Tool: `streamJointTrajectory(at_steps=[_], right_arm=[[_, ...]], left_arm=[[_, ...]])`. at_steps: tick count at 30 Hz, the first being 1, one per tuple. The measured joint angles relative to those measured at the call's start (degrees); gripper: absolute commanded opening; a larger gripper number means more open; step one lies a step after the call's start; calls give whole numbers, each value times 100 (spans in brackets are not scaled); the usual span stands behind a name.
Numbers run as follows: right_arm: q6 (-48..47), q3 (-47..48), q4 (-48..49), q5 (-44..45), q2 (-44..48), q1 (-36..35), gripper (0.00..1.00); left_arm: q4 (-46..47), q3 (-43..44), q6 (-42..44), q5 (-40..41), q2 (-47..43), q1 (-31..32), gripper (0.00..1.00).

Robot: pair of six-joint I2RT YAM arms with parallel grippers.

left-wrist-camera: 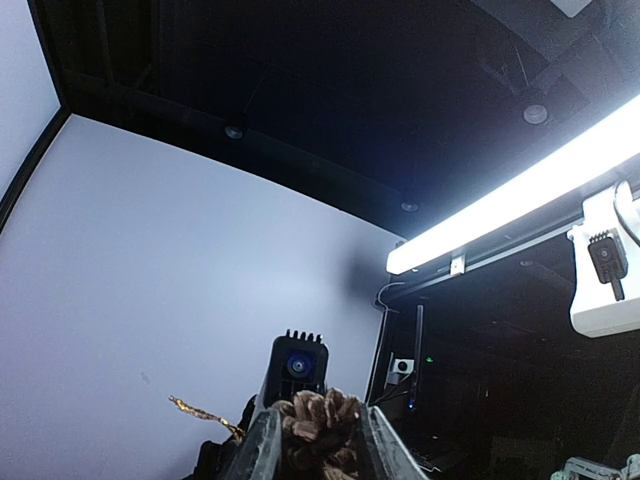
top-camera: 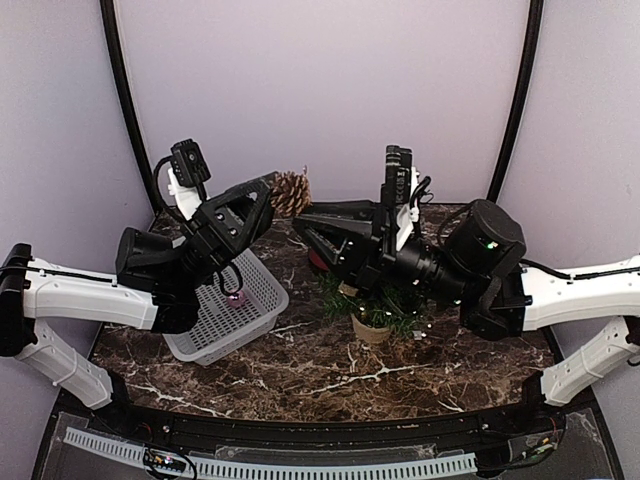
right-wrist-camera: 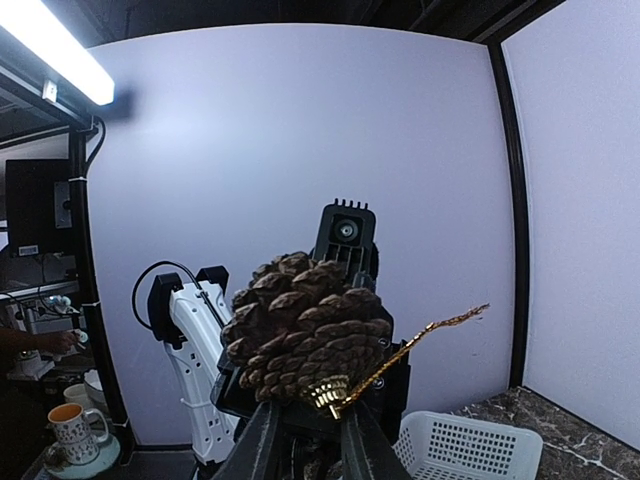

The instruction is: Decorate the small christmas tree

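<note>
Pine cone (top-camera: 291,192) passing between arms, up and left of the small christmas tree (top-camera: 383,303)
Left fingers (left-wrist-camera: 262,445) pinch the cone; right fingers (right-wrist-camera: 258,445) flank its gold cap (right-wrist-camera: 325,393), grip unclear. The tree stands on the counter (top-camera: 300,370). Secure the cap before the left releases.

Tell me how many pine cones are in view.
1. The pine cone is held in the air by the left gripper, up behind the white basket. More could be hidden from view.
</note>
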State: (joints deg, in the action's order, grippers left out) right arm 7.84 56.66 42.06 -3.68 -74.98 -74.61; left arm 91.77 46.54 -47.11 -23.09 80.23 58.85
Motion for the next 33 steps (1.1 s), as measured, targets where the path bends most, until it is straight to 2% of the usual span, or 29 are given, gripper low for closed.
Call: streamJointTrajectory(at_steps=[7, 21, 33], right_arm=[[17, 0, 0, 50, 0, -2, 0], [24, -33, -179, 192, 35, -4, 0], [22, -190, -533, 219, 306, -17, 0]], left_arm=[[37, -26, 2, -2, 2, 7, 28], [133, -192, 146, 201, -11, 20, 29], [118, -503, 391, 817, -184, 26, 32]])
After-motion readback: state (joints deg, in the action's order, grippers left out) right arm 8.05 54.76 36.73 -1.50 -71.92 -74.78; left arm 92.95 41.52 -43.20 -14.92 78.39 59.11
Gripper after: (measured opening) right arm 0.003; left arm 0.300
